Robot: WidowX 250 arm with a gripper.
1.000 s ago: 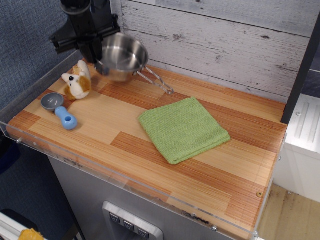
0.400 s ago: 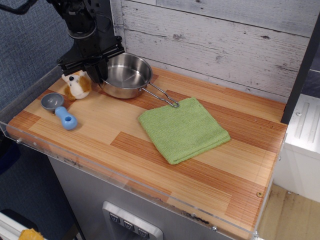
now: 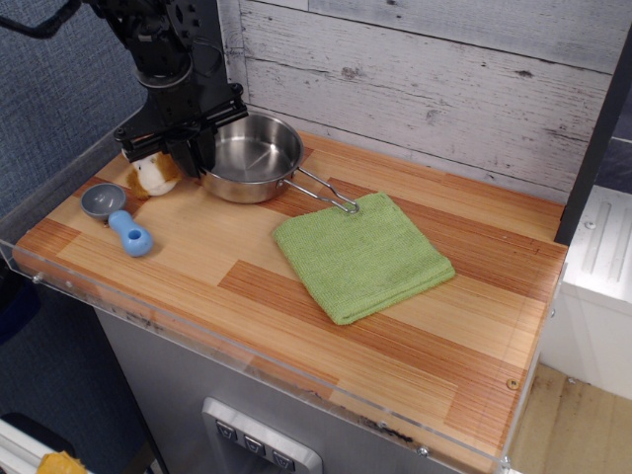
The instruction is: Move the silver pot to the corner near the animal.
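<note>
One wooden tabletop, striped light/reddish w/ clear acrylic edging. One robot arm, black, coming in from top left; upper part cut off by frame edge. One green cloth, folded, roughly mid-table. One silver pot, sitting flat on the table at the back left, near the corner by the wall. Its long axis runs along the wire handle, which points right and toward the front edge; handle tip just touches the cloth's back corner. One blue-handled grey scoop near the left edge, handle toward front. One animal, plush, white/orange, just left of the pot; head mostly hidden behind the arm.

Gripper is at the pot's left rim, between pot and animal. Fingers are dark against dark, so can't tell how far apart they are or whether they grip the rim.
</note>
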